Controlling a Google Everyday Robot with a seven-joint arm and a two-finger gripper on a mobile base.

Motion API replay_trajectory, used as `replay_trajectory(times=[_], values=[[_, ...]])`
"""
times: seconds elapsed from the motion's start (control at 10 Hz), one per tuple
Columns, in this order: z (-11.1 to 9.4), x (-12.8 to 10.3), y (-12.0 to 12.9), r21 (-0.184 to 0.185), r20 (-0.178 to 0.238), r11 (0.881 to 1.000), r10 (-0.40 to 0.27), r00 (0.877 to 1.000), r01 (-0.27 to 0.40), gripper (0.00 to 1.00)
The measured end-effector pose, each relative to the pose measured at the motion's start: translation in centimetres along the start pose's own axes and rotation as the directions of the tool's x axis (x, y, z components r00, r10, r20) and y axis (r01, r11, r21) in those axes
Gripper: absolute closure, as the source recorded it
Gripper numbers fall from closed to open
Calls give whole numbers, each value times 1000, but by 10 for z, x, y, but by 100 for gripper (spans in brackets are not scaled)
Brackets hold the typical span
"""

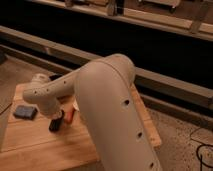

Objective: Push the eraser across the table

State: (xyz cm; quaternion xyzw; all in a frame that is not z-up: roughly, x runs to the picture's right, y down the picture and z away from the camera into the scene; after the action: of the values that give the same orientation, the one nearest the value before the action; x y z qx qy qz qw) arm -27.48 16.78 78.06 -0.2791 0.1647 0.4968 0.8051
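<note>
A dim room with dark ledges behind, and a pale wooden counter (40,145) in front. The black block hangs at the tool's end, just beside the red pen (70,116). The blue-grey pad (25,112) sits apart, nearer the view's left edge. To push well, keep the tool (53,114) low and square against the eraser, move slowly, and steer clear of the pen. The arm (110,105) bends sharply at its bulky elbow and angles down, with the tool above the counter. Whether it is spread or pressed together I cannot tell.
</note>
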Motion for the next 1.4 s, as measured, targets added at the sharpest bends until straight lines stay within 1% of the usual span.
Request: replay_trajectory(times=[0.5,0.6,0.7,0.8,1.0,1.1,1.2,1.3,1.4], values=[[-5,24,16,-26,8,999,-21,1000,22,100],[-8,33,18,-32,15,999,-25,1000,25,100],[-11,41,18,-29,19,999,-33,999,34,100],[-17,49,18,-25,28,999,-40,999,41,100],[-35,63,17,-29,75,998,-50,996,52,100],[-40,70,17,-29,86,998,-51,995,54,100],[-43,75,18,-31,93,998,-53,994,56,100],[-43,85,17,-31,93,998,-53,994,56,100],[-40,91,16,-26,87,998,-51,995,54,100]])
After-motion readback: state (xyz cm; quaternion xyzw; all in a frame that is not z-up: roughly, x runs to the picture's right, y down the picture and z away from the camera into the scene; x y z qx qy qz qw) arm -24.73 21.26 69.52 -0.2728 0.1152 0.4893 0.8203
